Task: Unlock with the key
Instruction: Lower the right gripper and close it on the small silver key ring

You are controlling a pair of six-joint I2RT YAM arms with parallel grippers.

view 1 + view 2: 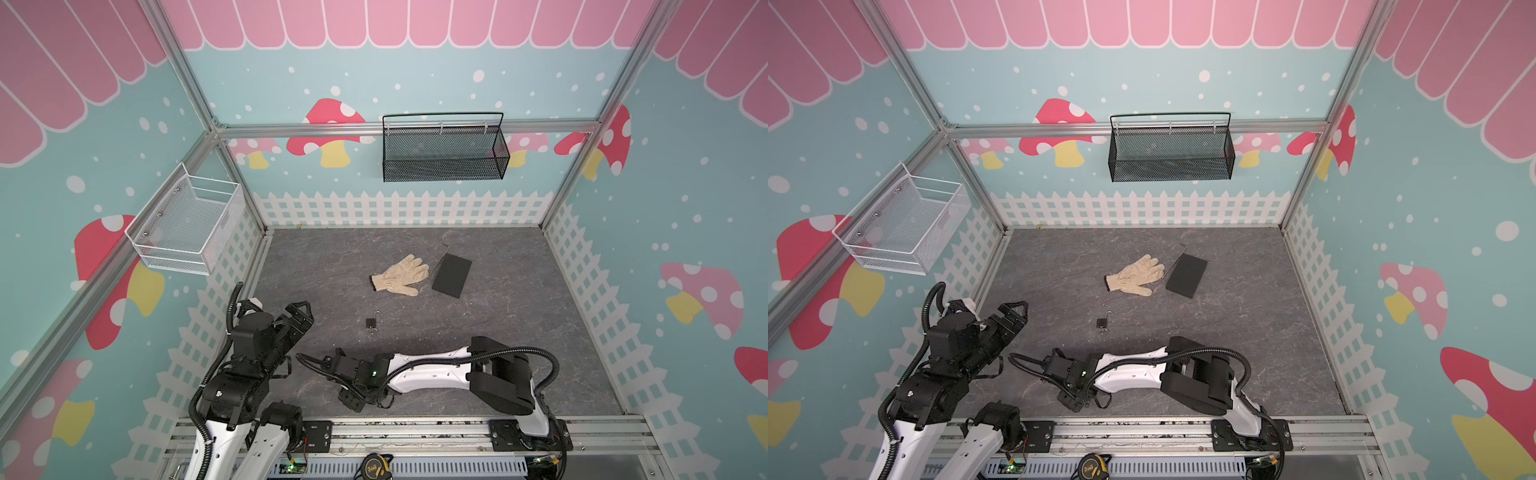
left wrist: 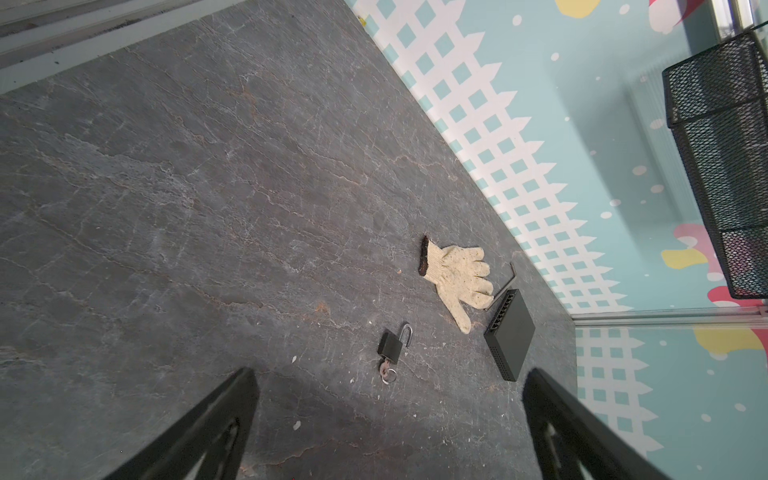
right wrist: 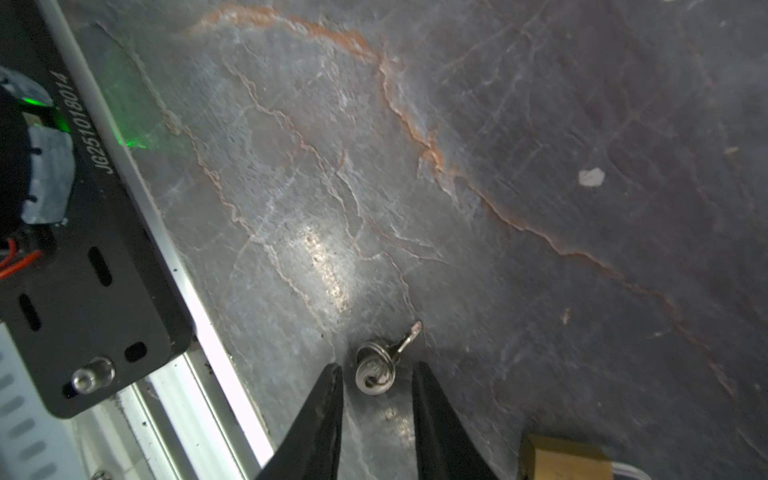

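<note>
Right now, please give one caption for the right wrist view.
Right gripper, jaws apart, straddles a small silver ringed key lying on the grey marbled tabletop.

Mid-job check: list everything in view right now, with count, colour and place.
padlock: 1, black, mid-table, ringed key at its base
loose key: 1, silver, on a ring, on the table by the front rail
brass thing: 1, brass-coloured, near the loose key; cut off, cannot tell what
glove: 1, cream, far centre of the table
box: 1, black, flat, right of the glove
hex key: 1, dark metal, between glove and box
black basket: 1, mesh, back wall
white basket: 1, mesh, left wall
tape measure: 1, black and yellow, below the front rail
table: 1, grey stone-look
left hand: black, open, above the table's left side
right hand: black, open, straddling the loose key
</note>
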